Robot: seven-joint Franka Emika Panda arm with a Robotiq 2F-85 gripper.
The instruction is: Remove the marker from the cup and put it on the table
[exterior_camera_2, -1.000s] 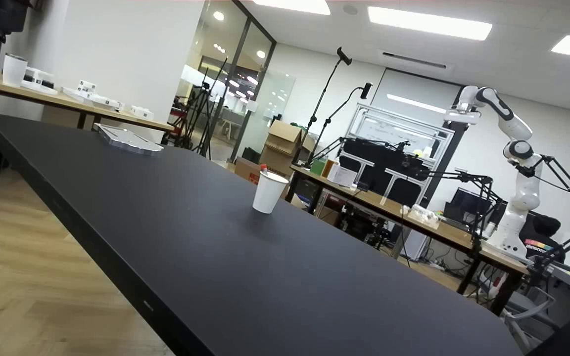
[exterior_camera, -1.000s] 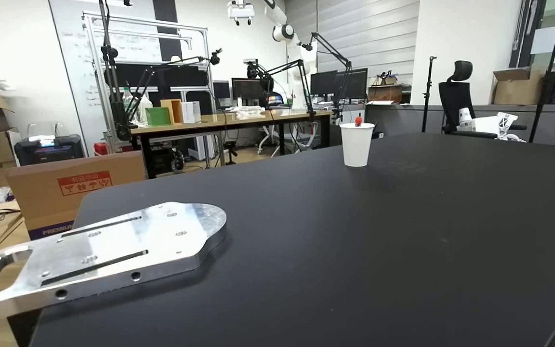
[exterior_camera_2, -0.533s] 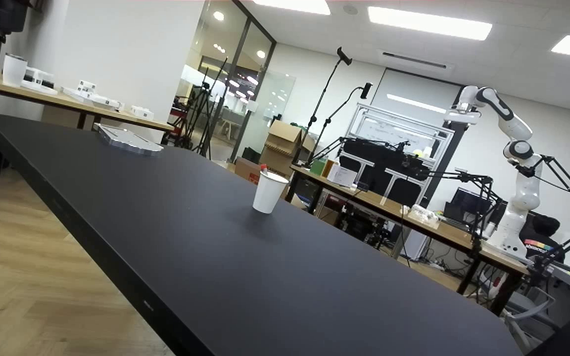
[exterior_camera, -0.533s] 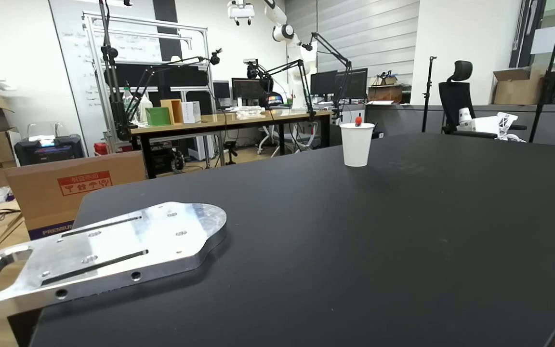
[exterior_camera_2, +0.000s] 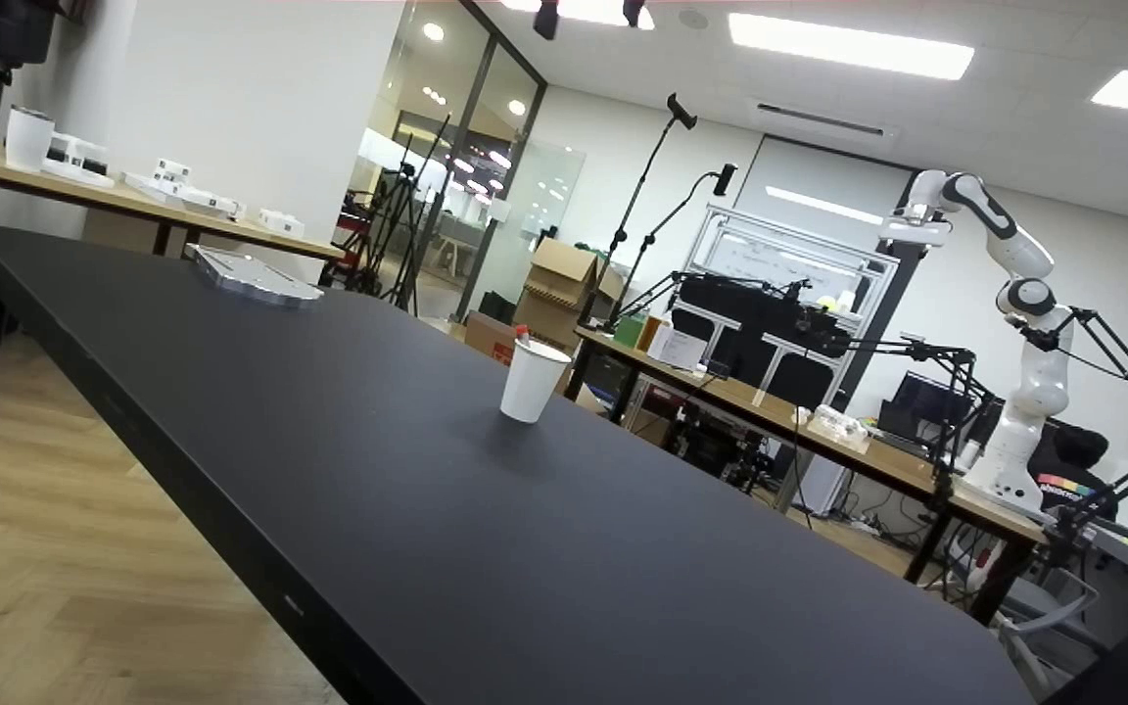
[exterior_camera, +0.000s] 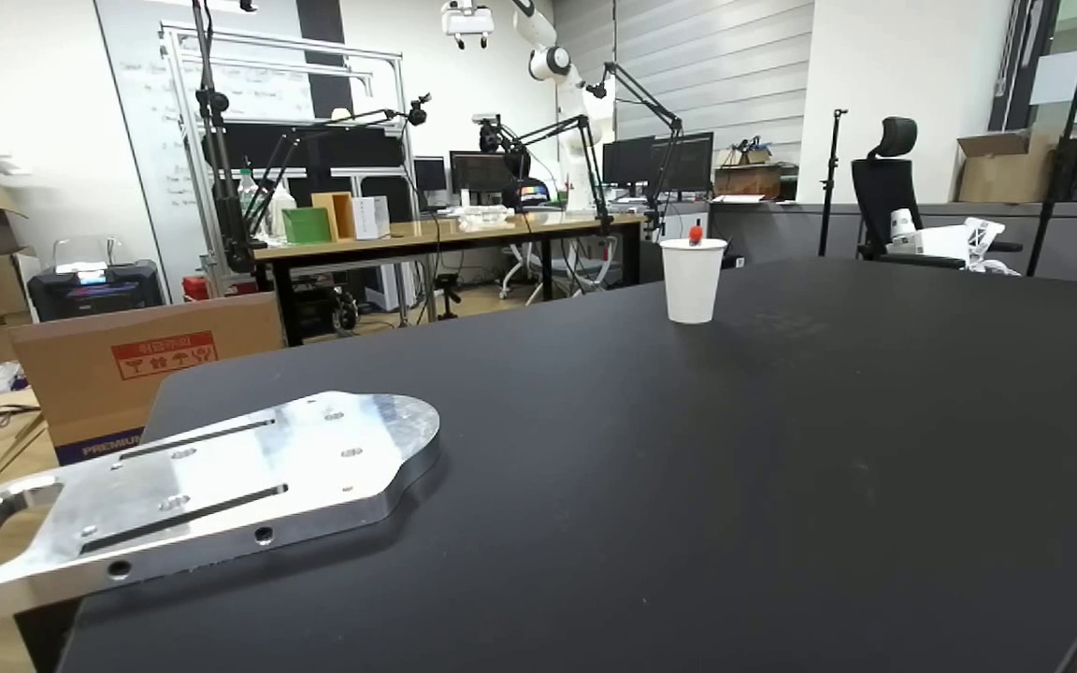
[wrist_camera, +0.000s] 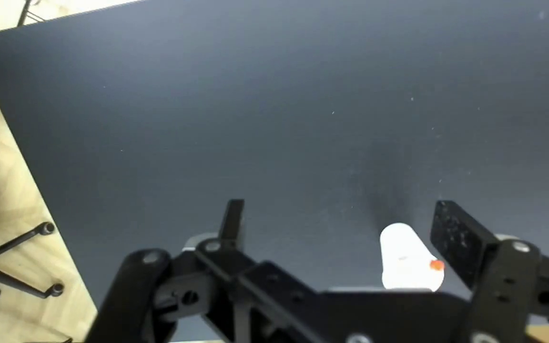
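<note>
A white paper cup [exterior_camera: 692, 282] stands upright on the dark table [exterior_camera: 651, 486]; the cup [exterior_camera_2: 534, 384] also shows in an exterior view. A marker stands in it, and only its red end [exterior_camera: 696, 234] sticks up above the rim; the red end [exterior_camera_2: 522, 333] shows there too. In the wrist view the cup [wrist_camera: 405, 257] and the marker's red end [wrist_camera: 437, 265] lie below my gripper [wrist_camera: 341, 209], nearer the right finger. The gripper is open and empty. In an exterior view only its fingertips [exterior_camera_2: 589, 14] show at the top edge, high above the table. The cup's lower part in the wrist view is partly hidden by the gripper.
A flat silver metal plate [exterior_camera: 267, 458] with a handle lies at one end of the table; the plate [exterior_camera_2: 256, 277] also shows in an exterior view. The cup stands near one long edge. A cardboard box [exterior_camera: 155, 365] stands beside the table. A white robot arm [exterior_camera_2: 1024, 264] stands in the background.
My gripper's fingertips have come into view at the top of an exterior view. The cup and the marker have not moved.
</note>
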